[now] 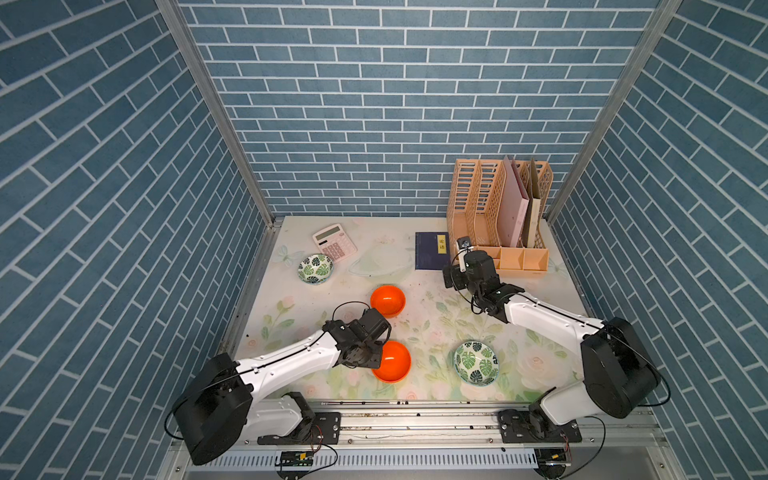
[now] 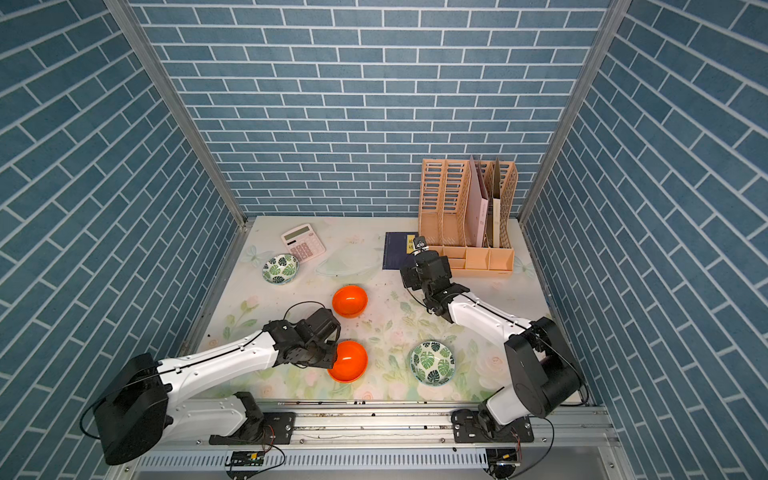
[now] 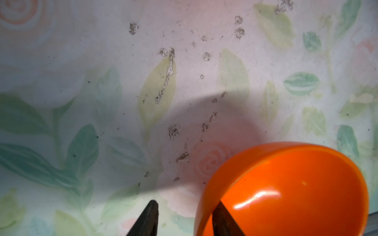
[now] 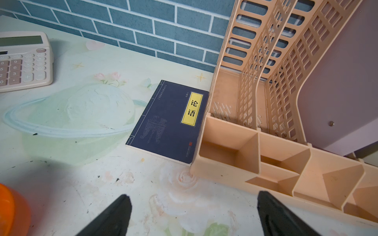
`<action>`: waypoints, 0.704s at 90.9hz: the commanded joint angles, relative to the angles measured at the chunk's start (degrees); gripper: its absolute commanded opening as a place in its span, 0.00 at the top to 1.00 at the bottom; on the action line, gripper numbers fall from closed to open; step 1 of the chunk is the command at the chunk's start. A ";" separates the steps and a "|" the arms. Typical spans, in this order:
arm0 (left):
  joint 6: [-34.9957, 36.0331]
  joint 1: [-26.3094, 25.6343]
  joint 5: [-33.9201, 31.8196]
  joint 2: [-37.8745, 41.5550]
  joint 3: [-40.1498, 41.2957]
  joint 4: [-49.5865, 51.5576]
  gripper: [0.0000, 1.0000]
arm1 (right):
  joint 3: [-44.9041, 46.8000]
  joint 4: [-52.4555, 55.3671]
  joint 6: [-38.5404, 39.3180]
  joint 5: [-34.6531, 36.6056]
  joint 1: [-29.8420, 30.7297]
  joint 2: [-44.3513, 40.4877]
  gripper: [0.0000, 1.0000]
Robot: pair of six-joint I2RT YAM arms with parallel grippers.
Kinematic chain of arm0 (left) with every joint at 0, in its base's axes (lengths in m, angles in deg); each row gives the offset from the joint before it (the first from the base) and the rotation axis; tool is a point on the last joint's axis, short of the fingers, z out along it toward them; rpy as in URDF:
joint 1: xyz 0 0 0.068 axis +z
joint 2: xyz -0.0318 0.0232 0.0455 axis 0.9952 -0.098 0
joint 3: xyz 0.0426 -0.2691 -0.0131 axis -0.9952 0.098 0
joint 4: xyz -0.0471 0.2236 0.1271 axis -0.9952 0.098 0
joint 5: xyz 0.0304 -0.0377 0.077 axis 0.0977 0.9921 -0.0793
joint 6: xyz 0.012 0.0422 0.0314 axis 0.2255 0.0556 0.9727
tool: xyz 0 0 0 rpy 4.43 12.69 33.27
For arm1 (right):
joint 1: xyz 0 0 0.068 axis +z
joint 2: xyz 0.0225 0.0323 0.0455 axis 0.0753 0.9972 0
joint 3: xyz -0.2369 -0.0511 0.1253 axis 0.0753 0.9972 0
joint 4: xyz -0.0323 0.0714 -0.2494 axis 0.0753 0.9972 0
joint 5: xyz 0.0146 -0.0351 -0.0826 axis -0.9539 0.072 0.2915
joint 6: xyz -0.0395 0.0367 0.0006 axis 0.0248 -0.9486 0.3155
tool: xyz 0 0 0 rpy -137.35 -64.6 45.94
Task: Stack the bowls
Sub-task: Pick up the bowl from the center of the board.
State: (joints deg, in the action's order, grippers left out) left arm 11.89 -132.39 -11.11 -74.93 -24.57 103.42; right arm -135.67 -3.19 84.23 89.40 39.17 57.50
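White links (image 1: 291, 360), black joints (image 1: 212, 407), thin cables (image 1: 351, 302), black pointed end effectors (image 3: 186, 202) (image 4: 194, 194)

The dark blue book (image 4: 167, 122), right of centre in both top views, carries a yellow label (image 4: 192, 109) reading "论语". The pink calculator (image 4: 22, 61) shows keys 9, 6, 3 and +.

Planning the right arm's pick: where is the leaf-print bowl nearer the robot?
In both top views, the near leaf-print bowl sits by the front edge of the table on the robot's right side, apart from the near orange bowl to its left.
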 commanded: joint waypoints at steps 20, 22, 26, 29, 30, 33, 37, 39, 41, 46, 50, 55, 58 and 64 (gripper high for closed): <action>0.91 -0.33 1.31 -2.69 -0.33 -1.64 0.75 | 1.23 -0.82 -0.17 0.83 0.31 -0.28 0.00; 0.93 -0.33 1.30 -2.85 -0.44 -1.67 0.76 | 1.32 -0.82 -0.17 0.87 0.31 -0.25 0.00; 0.92 -0.33 1.48 -2.86 -0.64 -1.67 0.79 | 1.40 -0.90 -0.20 0.86 0.23 -0.36 0.00; 0.98 -0.33 1.53 -2.90 -0.77 -1.67 0.81 | 1.48 -0.91 -0.18 0.92 0.30 -0.40 0.00; 1.02 -0.33 1.53 -2.90 -0.84 -1.63 0.82 | 1.53 -0.91 -0.17 0.93 0.26 -0.36 0.00; 0.99 -0.33 1.68 -2.97 -1.17 -1.53 0.86 | 1.55 -0.91 -0.10 0.94 0.29 -0.29 0.00; 1.12 -0.33 1.75 -2.98 -1.70 -1.27 0.90 | 1.52 -0.91 -0.10 0.94 0.30 -0.24 0.00; 1.14 -0.33 1.85 -2.96 -2.06 -1.07 0.91 | 1.52 -0.91 -0.09 0.90 0.31 -0.26 0.00; 1.19 -0.33 1.92 -2.91 -2.50 -0.82 0.92 | 1.52 -0.91 -0.13 0.91 0.31 -0.18 0.00; 1.60 -0.20 1.91 -2.69 -4.01 0.08 0.93 | 1.58 -0.91 -0.09 0.86 0.27 -0.13 0.00; 2.02 -0.24 1.25 -2.64 -5.82 1.37 0.94 | 1.55 -0.91 0.00 0.93 0.30 -0.15 0.00; 2.55 -0.09 0.24 -2.53 -8.23 3.22 0.94 | 1.52 -0.91 0.00 0.94 0.30 -0.06 0.00; 3.10 0.21 -0.35 -2.42 -9.80 4.43 0.94 | 1.55 -0.91 0.05 0.94 0.30 -0.06 0.00; 4.34 1.37 -1.05 -2.38 -13.17 6.46 0.94 | 1.53 -0.91 0.09 0.89 0.29 -0.08 0.00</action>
State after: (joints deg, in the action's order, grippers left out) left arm 13.82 -132.32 -9.86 -77.59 -32.41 105.83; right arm -134.82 -3.28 84.23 89.55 39.17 57.50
